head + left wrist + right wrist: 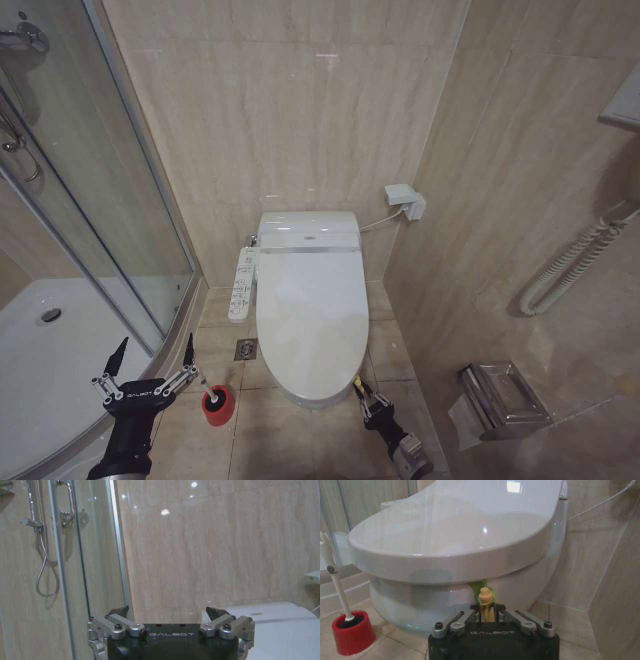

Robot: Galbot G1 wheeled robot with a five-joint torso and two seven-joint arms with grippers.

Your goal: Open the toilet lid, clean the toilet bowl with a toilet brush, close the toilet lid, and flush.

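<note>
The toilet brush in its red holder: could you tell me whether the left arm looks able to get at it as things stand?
Probably yes. The left gripper hovers open beside the toilet brush, whose handle rises from the red holder on bare floor, with nothing between them.

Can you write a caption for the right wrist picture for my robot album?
Right hand shut on the yellow-green tag under the closed toilet lid.

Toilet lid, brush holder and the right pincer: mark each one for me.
toilet lid (310,310), head view, middle of its closed top face.
red holder cup (353,636), right wrist view, its side wall.
right pincer (486,599), right wrist view, between its tips at the yellow-green tag.
</note>
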